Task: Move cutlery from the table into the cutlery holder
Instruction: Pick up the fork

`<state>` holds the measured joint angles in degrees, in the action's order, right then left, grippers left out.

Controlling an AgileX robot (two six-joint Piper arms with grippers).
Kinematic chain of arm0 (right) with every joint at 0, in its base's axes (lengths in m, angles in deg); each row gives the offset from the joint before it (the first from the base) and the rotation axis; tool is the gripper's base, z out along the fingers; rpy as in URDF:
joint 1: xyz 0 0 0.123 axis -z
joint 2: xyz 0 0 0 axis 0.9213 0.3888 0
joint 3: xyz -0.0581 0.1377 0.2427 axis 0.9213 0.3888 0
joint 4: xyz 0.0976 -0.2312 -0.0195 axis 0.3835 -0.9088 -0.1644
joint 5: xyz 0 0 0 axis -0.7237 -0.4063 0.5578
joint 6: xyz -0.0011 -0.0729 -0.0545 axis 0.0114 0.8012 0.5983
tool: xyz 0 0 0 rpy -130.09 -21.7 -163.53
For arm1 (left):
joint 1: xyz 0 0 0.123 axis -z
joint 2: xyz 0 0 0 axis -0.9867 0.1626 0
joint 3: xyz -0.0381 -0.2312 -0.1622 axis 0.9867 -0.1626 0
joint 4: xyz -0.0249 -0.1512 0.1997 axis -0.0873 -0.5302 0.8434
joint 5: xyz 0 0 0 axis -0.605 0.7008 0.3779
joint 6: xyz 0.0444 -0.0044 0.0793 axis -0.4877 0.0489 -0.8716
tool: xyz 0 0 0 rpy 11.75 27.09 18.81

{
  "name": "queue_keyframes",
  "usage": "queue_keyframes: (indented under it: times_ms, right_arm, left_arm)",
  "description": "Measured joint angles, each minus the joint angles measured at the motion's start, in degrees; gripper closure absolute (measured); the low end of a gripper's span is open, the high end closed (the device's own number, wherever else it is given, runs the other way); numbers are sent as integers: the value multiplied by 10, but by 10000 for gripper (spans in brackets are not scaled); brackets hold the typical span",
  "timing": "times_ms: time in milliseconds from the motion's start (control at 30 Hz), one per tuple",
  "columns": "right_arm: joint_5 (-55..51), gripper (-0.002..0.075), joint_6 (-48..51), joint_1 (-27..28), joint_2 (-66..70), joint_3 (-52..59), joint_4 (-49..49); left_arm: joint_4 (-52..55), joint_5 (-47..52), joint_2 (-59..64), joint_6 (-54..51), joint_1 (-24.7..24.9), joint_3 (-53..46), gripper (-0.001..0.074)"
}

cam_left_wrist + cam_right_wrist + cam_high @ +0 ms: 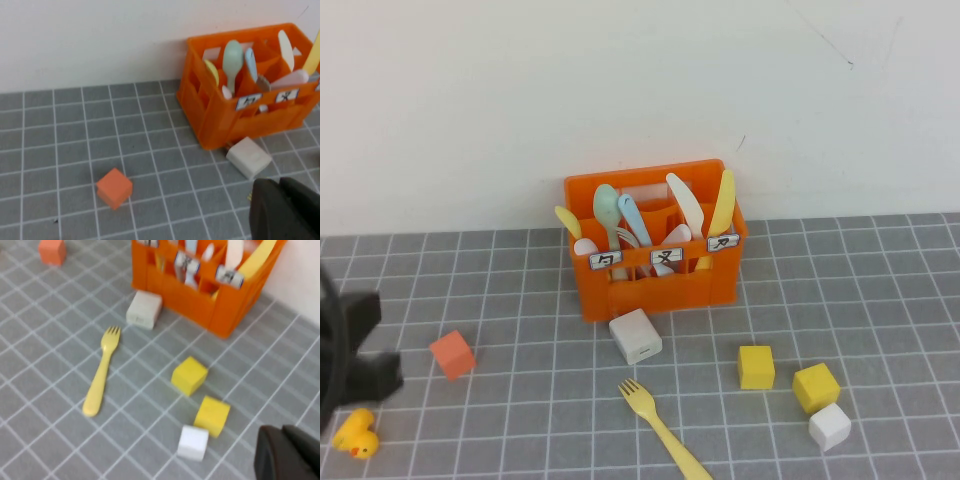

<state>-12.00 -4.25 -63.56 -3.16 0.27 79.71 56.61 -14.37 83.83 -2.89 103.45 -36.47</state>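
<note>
The pale yellow fork (663,430) lies on the grey tiled table (520,300), in front of the orange cutlery holder (655,290), with its tines toward the holder. It shows whole in the right wrist view (101,372). The light blue utensil (633,218) stands in the holder beside a mint-green spoon (607,210). My left gripper (280,192) is shut and empty, high above the table at the left edge of the high view (365,350). My right gripper (280,432) is shut and empty, to the right of the fork and outside the high view.
A white block (636,336) sits just in front of the holder. An orange cube (452,354) and a yellow duck (356,434) lie at the left. Two yellow cubes (756,366) (816,386) and a white cube (830,426) lie at the right. A wall stands behind.
</note>
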Motion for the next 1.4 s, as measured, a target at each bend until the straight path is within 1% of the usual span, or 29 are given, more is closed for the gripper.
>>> queue_keyframes:
  times_ms: [167,333,500,600,800,1033,1167,1300,1400]
  right_arm:
    - [1,725,-27,-7,39,-5,-43]
    - [31,725,-37,-63,97,-6,-73]
    - [80,725,-44,-149,177,-10,-77]
    - [111,724,-64,-211,233,-37,-89]
    - [163,723,-161,-319,349,-119,-160]
    - [170,723,-235,-411,494,-218,-228]
    - [174,723,-251,-437,577,-272,-238]
    - [197,722,-258,-438,650,-313,-240]
    - [199,690,-259,-438,683,-342,-233]
  left_arm:
    - [-16,-14,-50,-20,0,-74,735]
    - [-76,-49,-105,-24,0,-150,735]
    - [-98,-60,-137,-28,0,-168,735]
    - [-99,-59,-143,-28,0,-169,735]
    - [-72,-53,-145,-30,0,-169,735]
    - [-30,-35,-145,-30,0,-169,735]
    - [-37,-22,-145,-30,0,-169,736]
    - [-43,7,-145,-30,0,-169,736]
    - [-44,10,-145,-30,0,-169,736]
